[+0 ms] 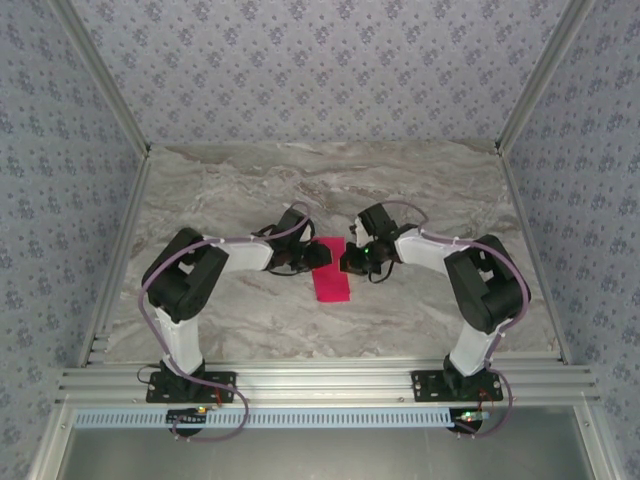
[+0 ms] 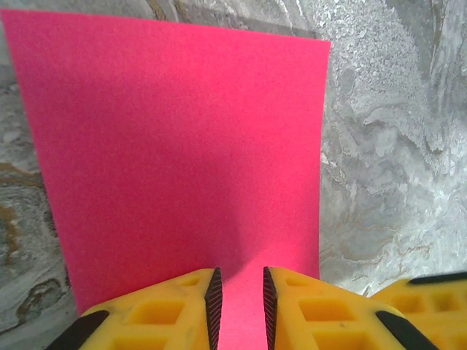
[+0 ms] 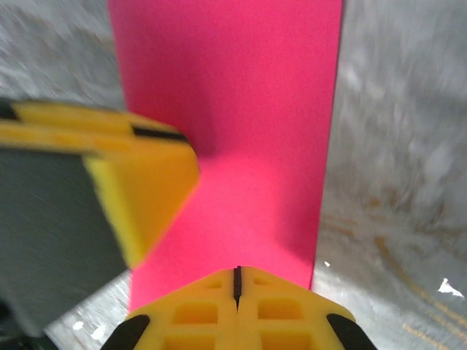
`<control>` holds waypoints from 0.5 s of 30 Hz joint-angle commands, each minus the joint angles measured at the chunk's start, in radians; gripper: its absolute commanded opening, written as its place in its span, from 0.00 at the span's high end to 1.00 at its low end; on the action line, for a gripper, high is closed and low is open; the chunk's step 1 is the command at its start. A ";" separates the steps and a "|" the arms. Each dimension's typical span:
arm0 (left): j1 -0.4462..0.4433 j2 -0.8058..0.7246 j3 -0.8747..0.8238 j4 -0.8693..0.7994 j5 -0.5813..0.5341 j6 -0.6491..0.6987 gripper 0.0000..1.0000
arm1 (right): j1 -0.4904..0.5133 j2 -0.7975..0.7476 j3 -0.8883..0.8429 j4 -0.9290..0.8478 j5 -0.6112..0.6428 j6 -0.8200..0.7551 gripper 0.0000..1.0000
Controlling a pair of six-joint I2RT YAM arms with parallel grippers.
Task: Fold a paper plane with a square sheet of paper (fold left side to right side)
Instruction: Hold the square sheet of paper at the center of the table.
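Square sheet of paper [image 1: 333,283]: magenta face up, flat on the marble table [image 1: 240,190], dead centre between the two arms. The top view shows it as a rectangle, long axis near-to-far and slightly skewed. No yellow showing. My read is that the left-to-right fold is already in and there are no nose folds yet, so it's early in the task.

Left arm [image 1: 185,275] reaches in from the left. Left gripper [image 1: 305,256] sits at the sheet's left edge, over the far half. In the left wrist view its pads [image 2: 213,292] stand a narrow slot apart, with pink showing through the slot. The sheet looks flat beneath and nothing looks pinched. The paper spreads away ahead of the tips.

Right gripper [image 1: 352,262] sits opposite at the sheet's right edge, with the right arm [image 1: 485,285] behind it. In the right wrist view its fingers [image 3: 211,310] are pressed fully together, seam closed, nothing between them. The tips are over the sheet's edge. I can't tell whether they are actually bearing down on it.

What the next move turns on:
- **Reach:** both grippers are at the paper, equally near, facing each other across its short axis. Any crease along the long axis runs between them.
- **Obstruction:** the only thing in the way is the other gripper. The left finger block already crowds the left of the right wrist view, close above the paper.
- **Risk:** the sheet is thin and flat, so it will likely slide unless one side pins it while the other lifts an edge.
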 commanded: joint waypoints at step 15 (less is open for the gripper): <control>-0.019 0.018 -0.042 -0.083 -0.048 -0.018 0.75 | -0.036 0.261 0.259 0.012 -0.027 0.010 1.00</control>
